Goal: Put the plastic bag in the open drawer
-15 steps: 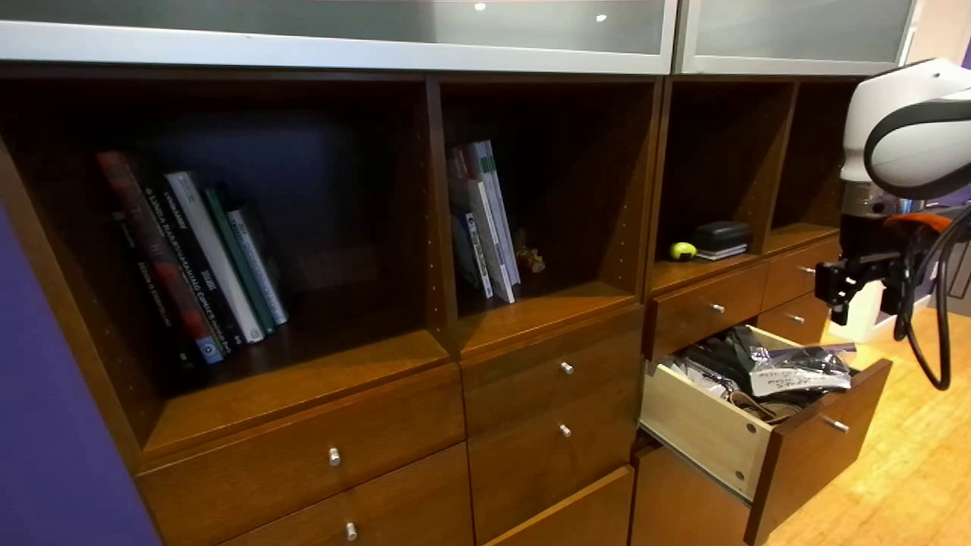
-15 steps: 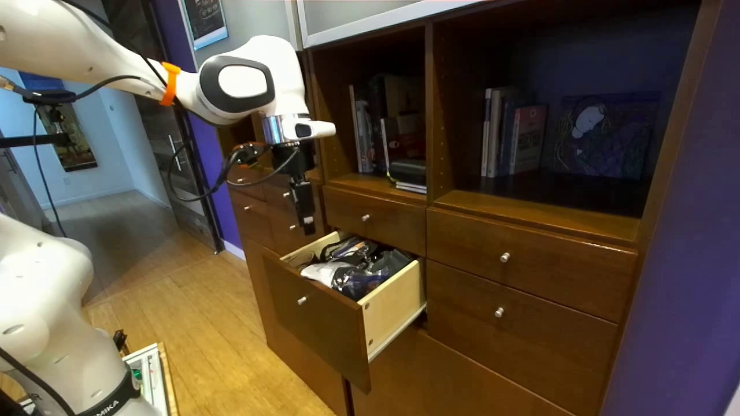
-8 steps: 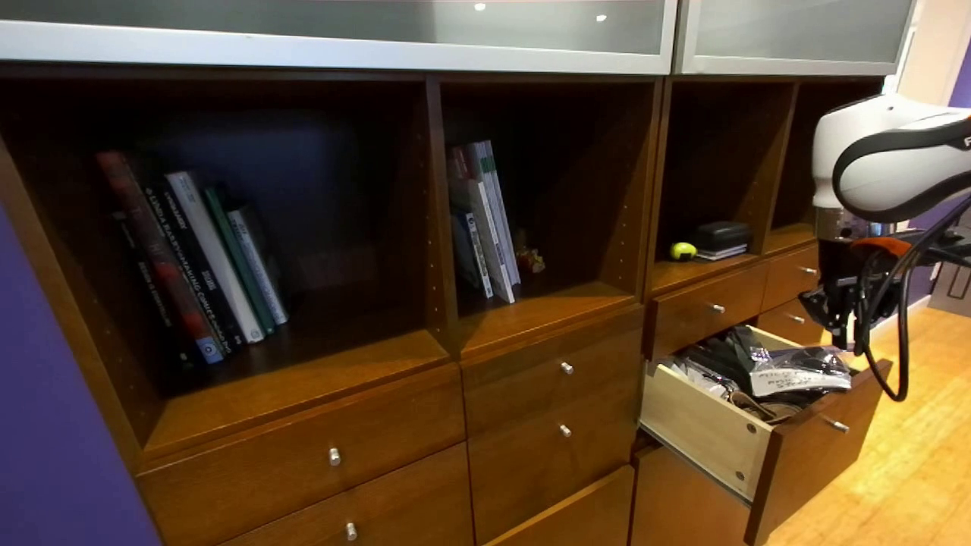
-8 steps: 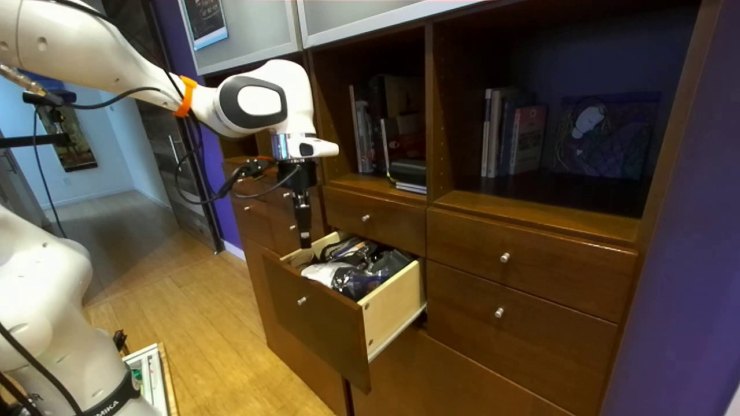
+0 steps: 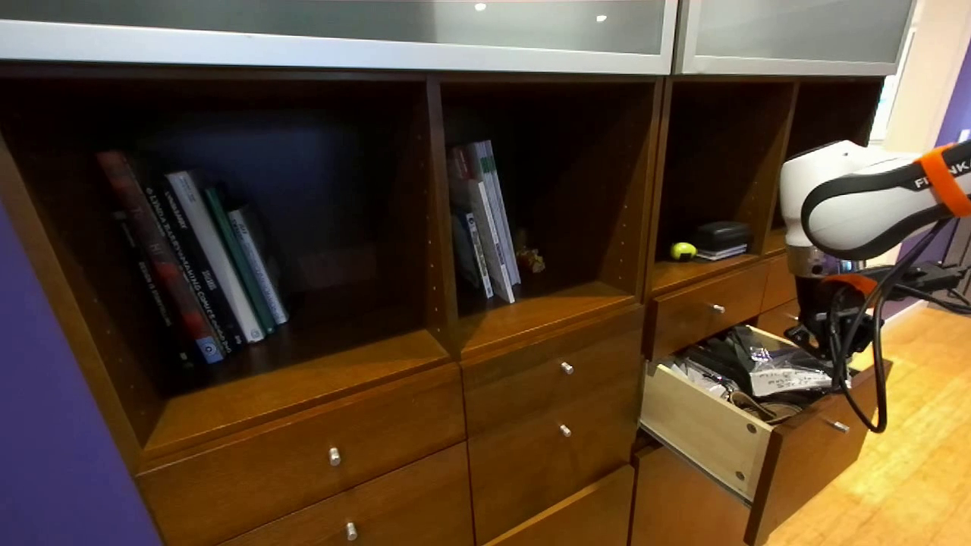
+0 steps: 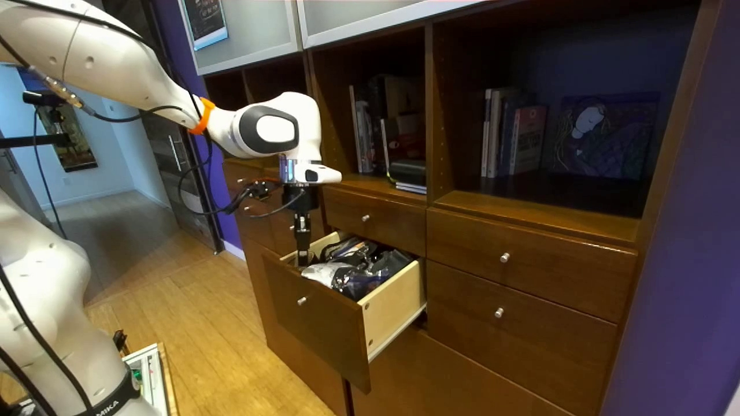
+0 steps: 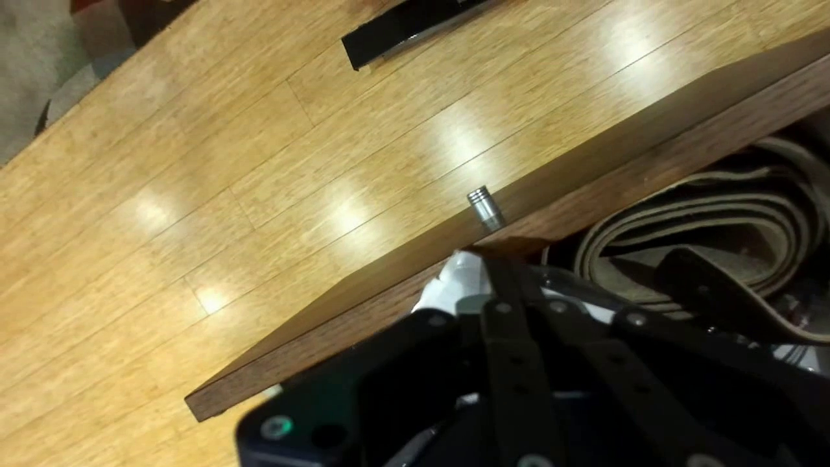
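Observation:
The plastic bag point(image 5: 793, 379), clear with a white label and dark contents, lies on top of other things inside the open drawer point(image 5: 827, 462). In an exterior view the bag point(image 6: 341, 277) sits behind the drawer's front panel. My gripper point(image 6: 302, 263) points down at the front corner of the drawer, with its tips level with the rim, at the bag's edge. In the wrist view the gripper point(image 7: 512, 263) has its fingers together over the white part of the bag point(image 7: 457, 279). Whether any plastic is pinched between them cannot be made out.
A coiled strap point(image 7: 720, 227) and dark items fill the drawer beside the bag. Above it, another drawer point(image 5: 705, 311) juts out slightly. A loose cable point(image 5: 876, 409) hangs off the wrist in front of the drawer. A black case point(image 6: 407, 171) rests on the shelf.
The arm has come down and inward, bringing the gripper from above the drawer to its rim. The jaws have gone from open to shut. Drawer and bag look unmoved.

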`<state>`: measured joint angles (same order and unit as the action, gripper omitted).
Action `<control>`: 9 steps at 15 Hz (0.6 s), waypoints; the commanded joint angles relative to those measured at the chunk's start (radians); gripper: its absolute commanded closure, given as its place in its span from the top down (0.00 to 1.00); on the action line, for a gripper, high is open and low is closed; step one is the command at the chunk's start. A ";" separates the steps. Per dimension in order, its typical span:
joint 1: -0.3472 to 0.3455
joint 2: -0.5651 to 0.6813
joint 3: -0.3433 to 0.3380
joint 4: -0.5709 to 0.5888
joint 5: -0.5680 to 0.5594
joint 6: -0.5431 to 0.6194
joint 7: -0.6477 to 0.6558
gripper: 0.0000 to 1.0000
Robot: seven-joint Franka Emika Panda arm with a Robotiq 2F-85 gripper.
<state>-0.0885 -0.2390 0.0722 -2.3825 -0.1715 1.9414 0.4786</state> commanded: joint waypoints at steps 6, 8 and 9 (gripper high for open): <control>0.014 0.054 -0.010 -0.038 0.020 0.195 0.105 0.00; 0.016 0.054 -0.008 -0.048 0.025 0.244 0.125 0.00; 0.017 0.056 -0.007 -0.054 0.020 0.266 0.133 0.00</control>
<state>-0.0867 -0.1833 0.0715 -2.4099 -0.1681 2.1363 0.5721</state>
